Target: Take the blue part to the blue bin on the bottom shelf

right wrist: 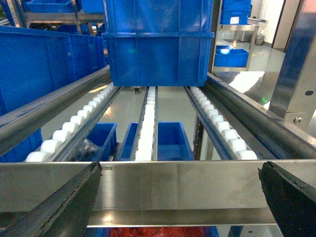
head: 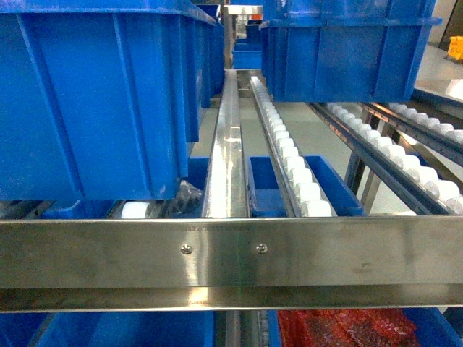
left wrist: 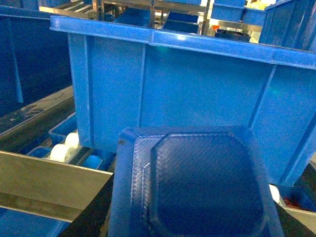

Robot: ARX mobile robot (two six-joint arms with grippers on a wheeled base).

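Blue part (left wrist: 197, 182): fills the lower middle of the left wrist view — apparently held, grip unseen.
Right gripper (right wrist: 177, 197): jaws spread, empty.
Bottom shelf: below the steel rail (head: 231, 253) — left arm nearer.

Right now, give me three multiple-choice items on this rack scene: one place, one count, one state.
1. Where is the red material in the head view?
A) on the white rollers
B) below the steel front rail
C) inside the top left bin

2. How many screws show on that rail?
A) two
B) four
C) none

3. The right hand is:
A) shut on a red bag
B) shut on nothing
C) open, holding nothing

Answers:
1 B: it shows under the rail, at the bottom edge of the view.
2 A: one pair sits near the rail's middle.
3 C: its black fingers stand far apart, with only the rail seen between them.
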